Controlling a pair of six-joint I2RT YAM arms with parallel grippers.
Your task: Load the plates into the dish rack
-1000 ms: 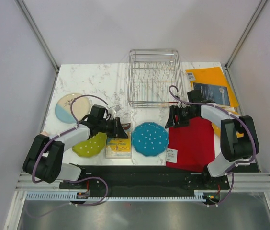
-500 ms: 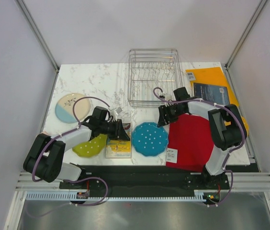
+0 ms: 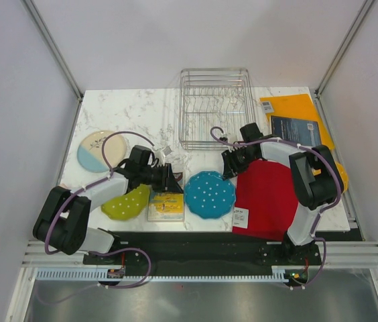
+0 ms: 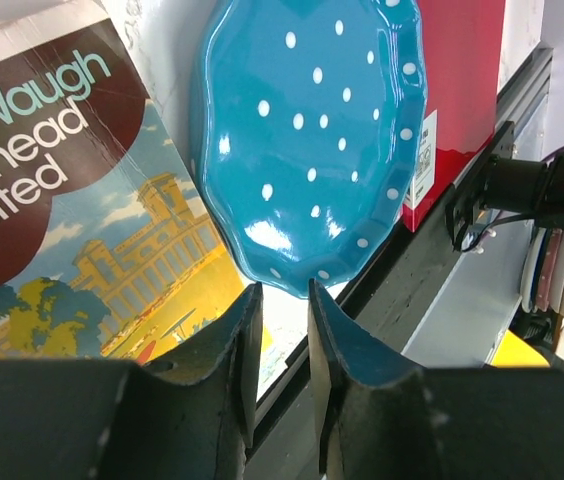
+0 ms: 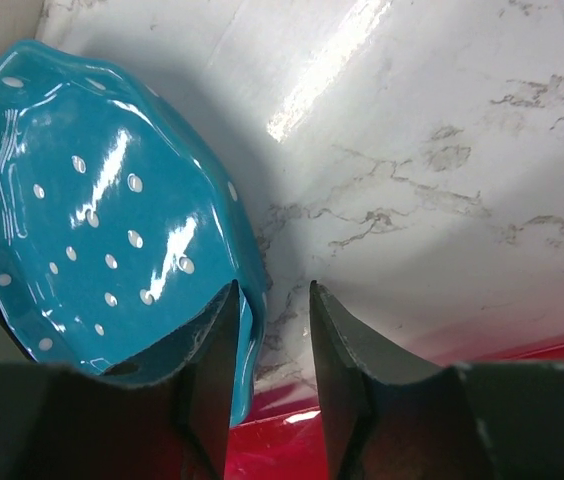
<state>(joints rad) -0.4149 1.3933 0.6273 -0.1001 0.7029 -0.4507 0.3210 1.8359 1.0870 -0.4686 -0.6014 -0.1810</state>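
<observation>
Three plates show plainly in the top view, all lying flat on the marble table [image 3: 135, 111]. At the left of the frame lies the cream-and-pale-blue plate [image 3: 98, 149]. Below and to its right is the lime green plate [image 3: 126, 203], partly under the left arm. Next comes one illustrated book [image 3: 165, 205], with the left gripper [image 3: 169, 180] above its upper edge. In the left wrist view this gripper [image 4: 280, 330] has its fingers a narrow slit apart, with nothing between them.

At centre lies the teal blue plate [image 3: 209, 194], just beside the book. The one dish rack [image 3: 214, 107] stands at upper centre, with no plate in it. The right gripper [image 3: 228, 164] sits at the teal plate's upper right rim; its wrist view shows the fingers [image 5: 347, 345] slightly parted, the rim [image 5: 112, 220] showing in the gap, though contact cannot be told. One red folder [image 3: 269, 198] lies to the right, and one orange sheet [image 3: 296, 107] at upper right.
</observation>
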